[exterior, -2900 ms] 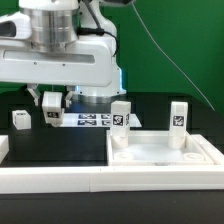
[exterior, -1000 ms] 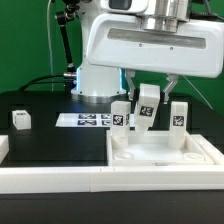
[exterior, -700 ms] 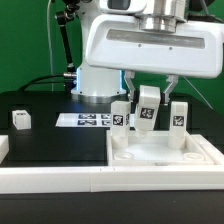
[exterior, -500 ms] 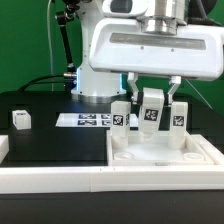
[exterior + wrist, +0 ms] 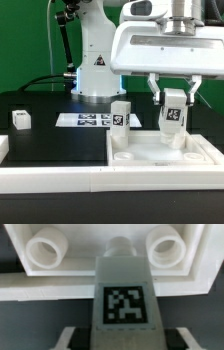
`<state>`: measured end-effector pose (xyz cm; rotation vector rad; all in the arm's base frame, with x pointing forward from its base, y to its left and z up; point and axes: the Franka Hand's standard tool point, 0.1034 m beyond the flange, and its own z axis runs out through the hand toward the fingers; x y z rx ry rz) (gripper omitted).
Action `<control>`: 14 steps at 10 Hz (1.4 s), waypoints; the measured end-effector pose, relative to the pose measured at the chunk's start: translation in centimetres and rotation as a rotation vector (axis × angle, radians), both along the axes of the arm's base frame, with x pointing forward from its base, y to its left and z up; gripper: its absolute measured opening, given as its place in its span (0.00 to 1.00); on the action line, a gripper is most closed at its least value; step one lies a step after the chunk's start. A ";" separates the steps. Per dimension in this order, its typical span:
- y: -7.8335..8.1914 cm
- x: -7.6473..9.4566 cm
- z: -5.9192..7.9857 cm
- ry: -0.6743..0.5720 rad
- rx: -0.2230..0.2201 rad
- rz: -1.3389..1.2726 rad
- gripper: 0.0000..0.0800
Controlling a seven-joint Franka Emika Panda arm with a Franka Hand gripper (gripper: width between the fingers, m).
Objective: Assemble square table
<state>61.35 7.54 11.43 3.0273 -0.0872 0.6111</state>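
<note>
End effector (image 5: 173,101) shifted sideways; grips blocky white tagged leg (image 5: 173,114).

A robotics lab: a white robot arm (image 5: 95,60) stands at the back of a black table (image 5: 45,138), a plain green curtain (image 5: 25,40) fills the upper left of the frame, and printed square tags mark the marker board (image 5: 85,120) and a leg (image 5: 121,113).

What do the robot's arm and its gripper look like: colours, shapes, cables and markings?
The arm is glossy white with rounded segments; a small dark logo marks its base, where a blue light glows. A black cable runs behind it. The gripper has a wide white boxy body under a grey metal cylinder, and two slim pale fingers with dark pads.
</note>
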 end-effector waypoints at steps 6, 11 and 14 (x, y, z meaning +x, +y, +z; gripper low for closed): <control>4.3 0.9 -0.3 -0.015 0.012 0.035 0.36; 4.5 0.6 -0.9 -0.031 0.012 0.046 0.36; 4.6 1.2 -1.1 -0.086 0.008 0.058 0.36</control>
